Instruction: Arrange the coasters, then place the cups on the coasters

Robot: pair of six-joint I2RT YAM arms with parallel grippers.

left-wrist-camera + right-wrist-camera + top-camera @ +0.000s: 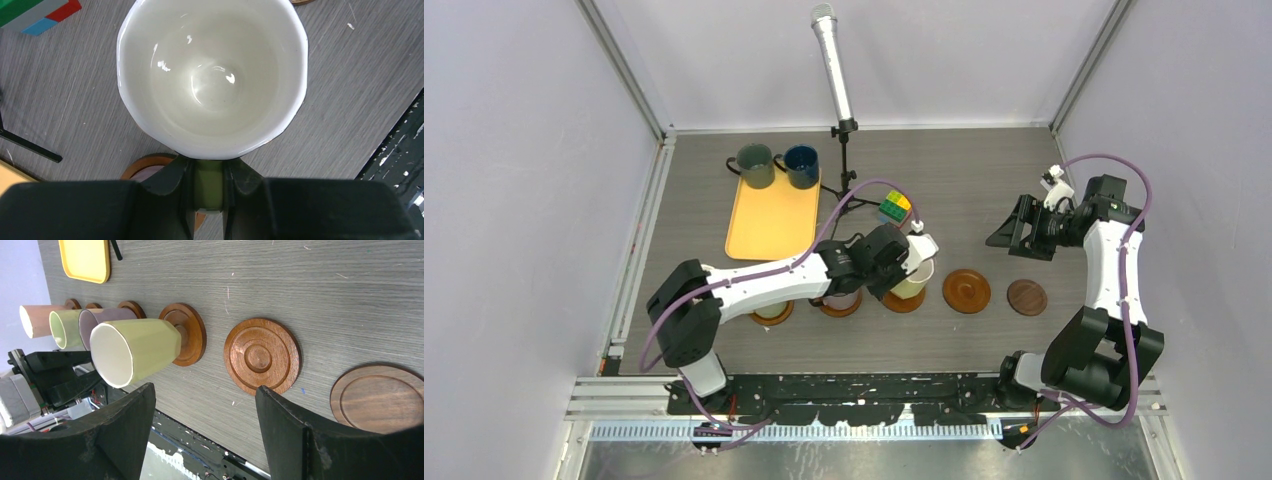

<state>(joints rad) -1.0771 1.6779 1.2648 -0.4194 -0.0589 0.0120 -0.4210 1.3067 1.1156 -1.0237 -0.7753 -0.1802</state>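
At the fourth coaster (904, 301), your left gripper (208, 169) is clenching the cream cup (212, 75) by its handle (208, 187) to seat it upright, while your right gripper (202, 400) is hanging released.

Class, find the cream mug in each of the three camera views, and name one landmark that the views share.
Top: cream mug near the centre of the picture.
Left wrist: cream mug fills the upper middle, seen from above.
Right wrist: cream mug left of centre, nearest of four.
Shared landmark: yellow tray.
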